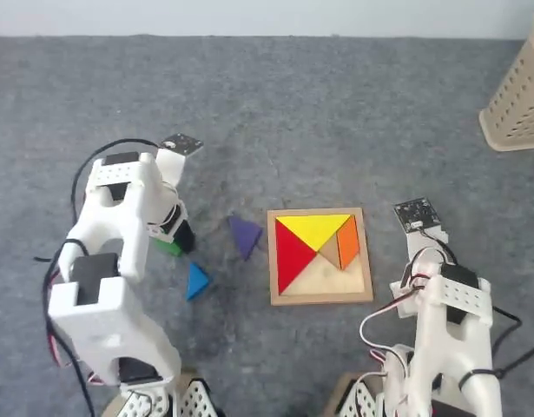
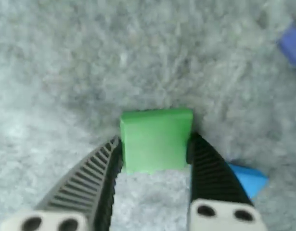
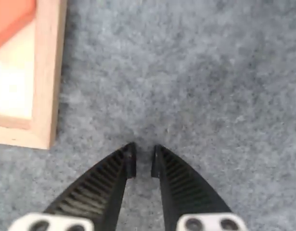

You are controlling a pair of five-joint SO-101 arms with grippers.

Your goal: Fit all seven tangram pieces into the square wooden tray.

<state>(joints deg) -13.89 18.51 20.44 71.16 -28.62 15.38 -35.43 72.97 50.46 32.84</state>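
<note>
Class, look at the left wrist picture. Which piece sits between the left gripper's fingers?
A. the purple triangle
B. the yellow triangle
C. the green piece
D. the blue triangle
C: the green piece is between the left gripper's fingers, while the blue triangle and purple triangle lie loose on the carpet.

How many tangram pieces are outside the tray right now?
3: a purple triangle beside the tray, a blue triangle farther from it, and a green piece between the left gripper's fingers. Another may be hidden.
</note>
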